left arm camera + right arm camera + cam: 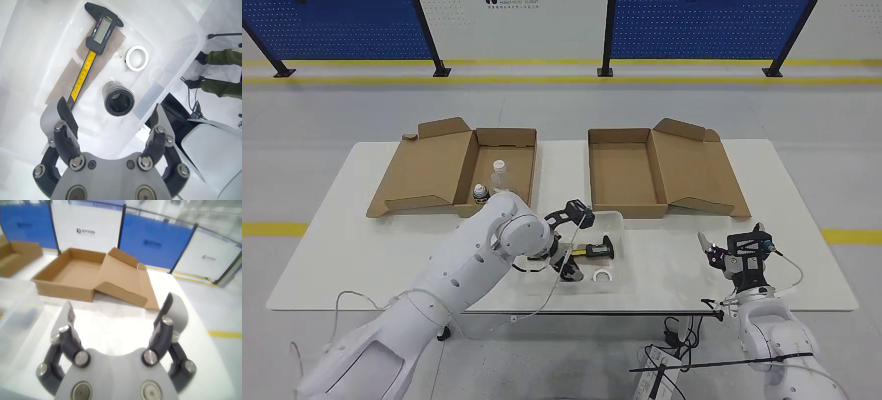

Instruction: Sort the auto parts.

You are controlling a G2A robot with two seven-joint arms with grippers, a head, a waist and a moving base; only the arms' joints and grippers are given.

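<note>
A clear plastic bin holds a black digital caliper with a yellow scale, a white ring and a steel linear bearing lying with its bore toward the camera. My left gripper hangs open just above the bearing, one finger near the caliper's tip, the other at the bin wall. In the top view the left gripper is over the bin, by the caliper and ring. My right gripper is open and empty above the table's right front.
Two open cardboard boxes stand at the back. The left box holds a small bottle and a white-capped dark bottle. The right box has nothing in it. Cables hang off the table's front edge.
</note>
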